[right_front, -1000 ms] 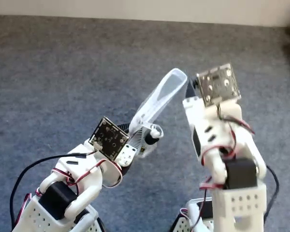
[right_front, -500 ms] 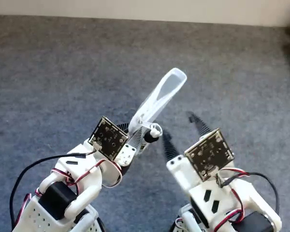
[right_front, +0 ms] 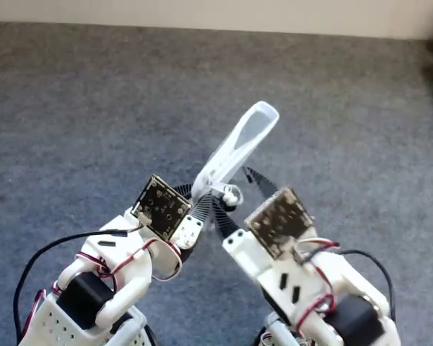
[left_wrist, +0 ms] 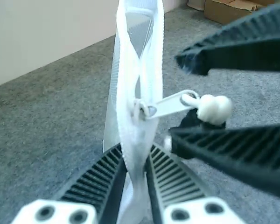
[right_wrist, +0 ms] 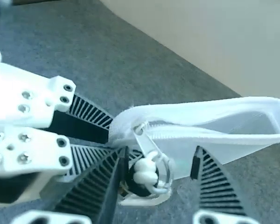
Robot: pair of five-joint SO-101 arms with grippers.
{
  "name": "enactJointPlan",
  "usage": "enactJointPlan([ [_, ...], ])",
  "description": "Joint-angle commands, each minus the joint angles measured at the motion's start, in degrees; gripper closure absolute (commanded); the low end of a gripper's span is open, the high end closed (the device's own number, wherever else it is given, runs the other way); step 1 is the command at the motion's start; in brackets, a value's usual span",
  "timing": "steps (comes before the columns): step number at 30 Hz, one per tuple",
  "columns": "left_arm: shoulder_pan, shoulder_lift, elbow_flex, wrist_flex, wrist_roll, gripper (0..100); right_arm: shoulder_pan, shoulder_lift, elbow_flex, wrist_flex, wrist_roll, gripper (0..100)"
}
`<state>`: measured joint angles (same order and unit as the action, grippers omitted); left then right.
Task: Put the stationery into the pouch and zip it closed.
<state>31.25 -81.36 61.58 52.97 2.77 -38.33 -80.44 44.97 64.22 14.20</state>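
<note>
Here, in the high view, the left arm point(right_front: 108, 274) rose from the lower left corner and stretched toward the centre of the frame, its wrist tipped upward. The left gripper point(right_front: 197, 198) was pinched tight on the near end of the pouch point(right_front: 234, 148). In the left wrist view we saw both ribbed fingers point(left_wrist: 102, 177) pressed against the white edge band.

The pouch, clear with a white rim, was held off the carpet point(right_front: 94, 108). It slanted from the centre toward the upper right of the high view.

The right arm point(right_front: 310, 288) came in from the lower right corner and leaned toward the centre, just beside the left arm's wrist. The right gripper point(right_front: 229, 186) stood spread wide, with one finger on each side of the pull point(left_wrist: 170, 106). We could not tell whether either finger touched it.

The pull hung from the slider point(left_wrist: 141, 109) near the clamped end and carried a white bead point(right_wrist: 144, 172). Beyond the slider the two sides of the rim stood apart. We could not tell what lay inside the pouch.
</note>
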Motion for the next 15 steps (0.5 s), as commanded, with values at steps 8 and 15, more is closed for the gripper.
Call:
enactJointPlan([
  [8, -0.5, -0.2, -0.2, 0.4, -0.6, 100, -0.1, -0.6, 2.1, -2.7, 5.4, 97.8],
  [15, -0.5, -0.2, -0.1, 0.4, -0.6, 100, 1.1, -0.6, -2.9, -5.2, 4.7, 99.2],
])
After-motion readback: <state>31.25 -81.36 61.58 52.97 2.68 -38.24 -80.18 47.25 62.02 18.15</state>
